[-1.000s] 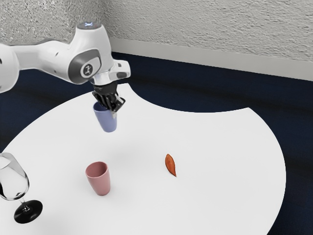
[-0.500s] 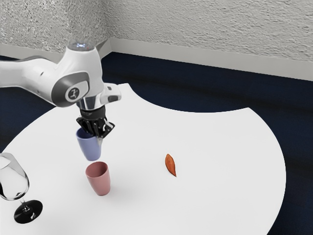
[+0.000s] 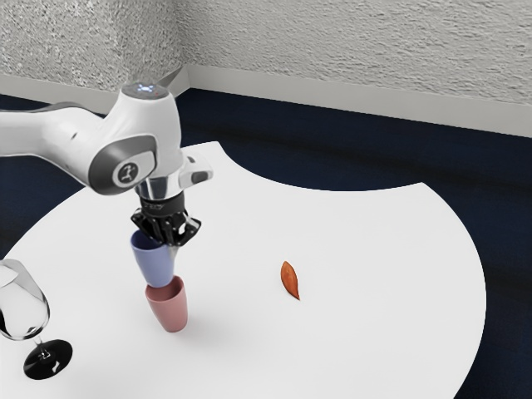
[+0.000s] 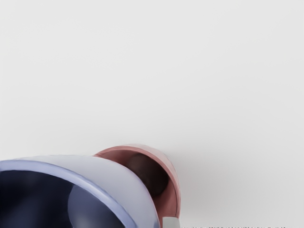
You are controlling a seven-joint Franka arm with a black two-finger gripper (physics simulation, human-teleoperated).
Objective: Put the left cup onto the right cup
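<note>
Since a second ago the arm (image 3: 100,145) has swung in from behind the pink cup (image 3: 169,307) and come down, bringing the blue cup (image 3: 155,262) with it. A second back the blue cup hung in the air well behind and above the pink cup. Half a second back it was just above the pink cup's rim. Now its base meets the pink cup's mouth.

The gripper (image 3: 169,239) stands directly over the pink cup, pointing down. Its black fingers are closed on the blue cup's rim, pinching the wall nearest the pink cup's centre line. The blue cup leans a little, its mouth tipped toward the exterior view's left of the pink cup. How deep its base sits inside I cannot tell.

In the wrist view the blue cup (image 4: 71,190) lies close under the hand, its dark inside showing. The pink cup (image 4: 164,171) peeks out beside and beneath it, part of its hollow uncovered.

The pink cup stands upright on the white table (image 3: 357,274). A wine glass (image 3: 21,314) stands to the exterior view's left of the pink cup, apart from it. A small orange leaf-shaped piece (image 3: 290,280) lies flat to the exterior view's right of the pink cup, also apart.
</note>
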